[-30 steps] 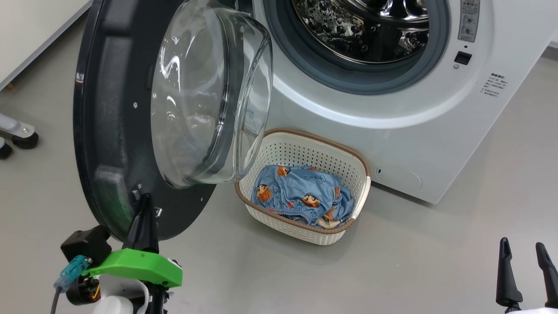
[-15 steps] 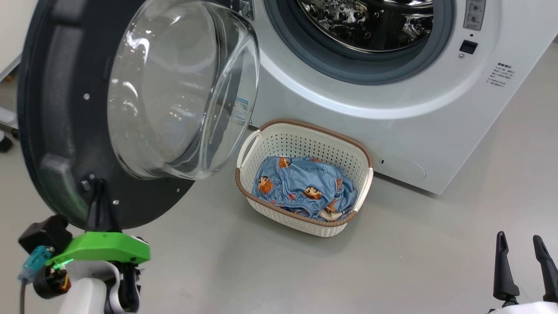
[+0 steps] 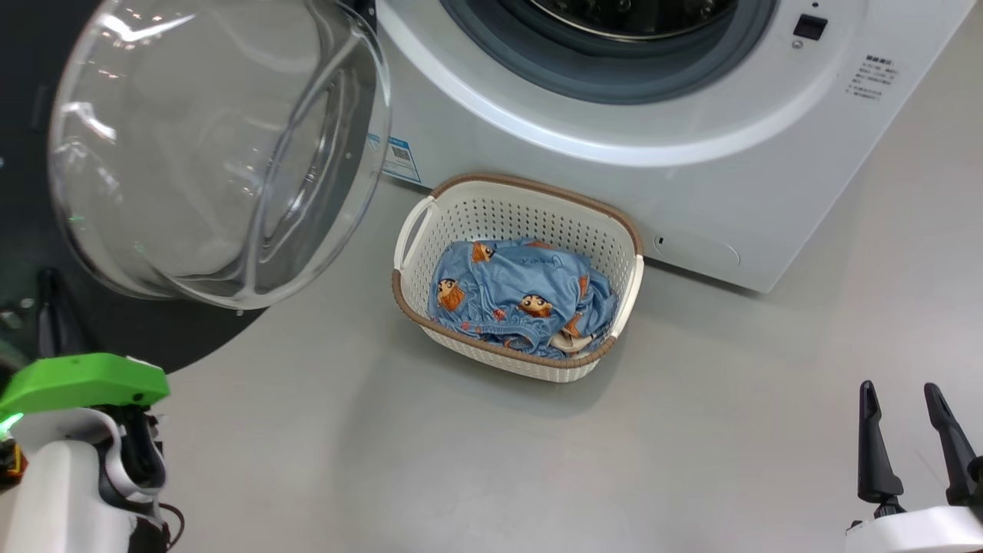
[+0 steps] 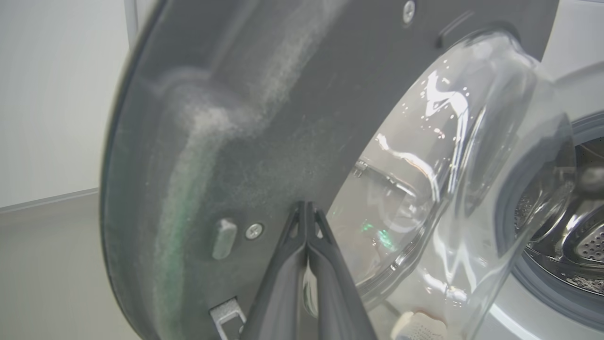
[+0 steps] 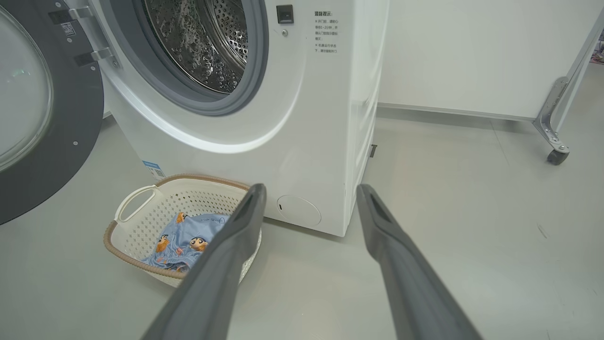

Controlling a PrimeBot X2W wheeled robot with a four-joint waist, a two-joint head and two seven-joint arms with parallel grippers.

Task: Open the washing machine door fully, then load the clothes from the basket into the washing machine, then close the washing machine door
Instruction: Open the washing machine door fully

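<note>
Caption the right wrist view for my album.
Open right gripper faces the basket of clothes before the open washing machine.

One white front-loading washing machine (image 3: 537, 115) at top, one round black-rimmed glass door (image 3: 215, 153) upper left, one cream perforated basket (image 3: 499, 223) at centre, with one heap of light blue printed clothes (image 3: 514, 296).

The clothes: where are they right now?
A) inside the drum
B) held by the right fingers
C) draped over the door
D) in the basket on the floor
D: the clothes lie bunched in the basket, which stands on the floor before the washing machine.
</note>
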